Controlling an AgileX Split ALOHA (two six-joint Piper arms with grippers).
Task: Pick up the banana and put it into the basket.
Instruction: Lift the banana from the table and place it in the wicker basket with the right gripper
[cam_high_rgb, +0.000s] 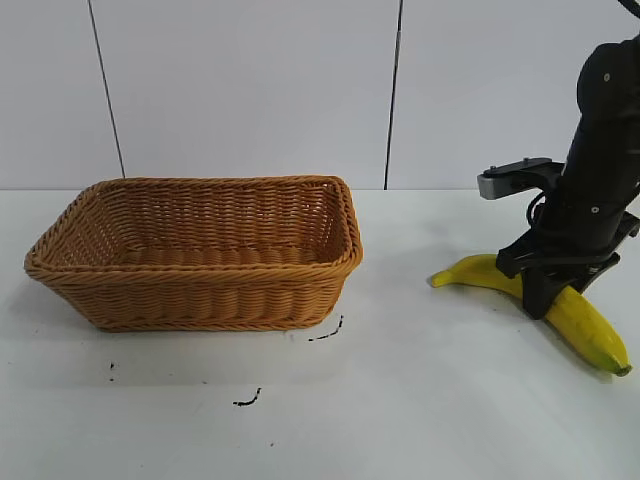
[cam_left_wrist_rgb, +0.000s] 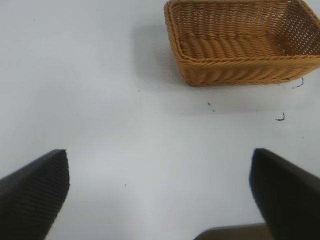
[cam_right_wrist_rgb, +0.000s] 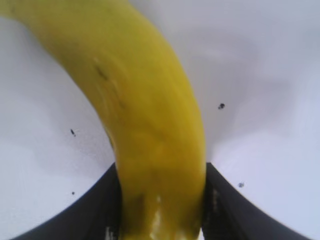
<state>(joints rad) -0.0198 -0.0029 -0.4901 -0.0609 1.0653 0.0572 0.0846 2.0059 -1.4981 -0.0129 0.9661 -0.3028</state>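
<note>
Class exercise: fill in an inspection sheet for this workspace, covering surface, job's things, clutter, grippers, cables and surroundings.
Surface: white table with a few small dark marks.
Job's things: banana to the right of the basket; basket holds nothing.
Clutter: nothing seen.
Grippers: right gripper shut on the banana's middle; left gripper open over bare table, apart from the basket.
Cables: nothing seen.
Surroundings: pale panelled wall behind.

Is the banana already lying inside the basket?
No, the banana is outside the empty basket, over on the right arm's side, held in the right pincer.
</note>
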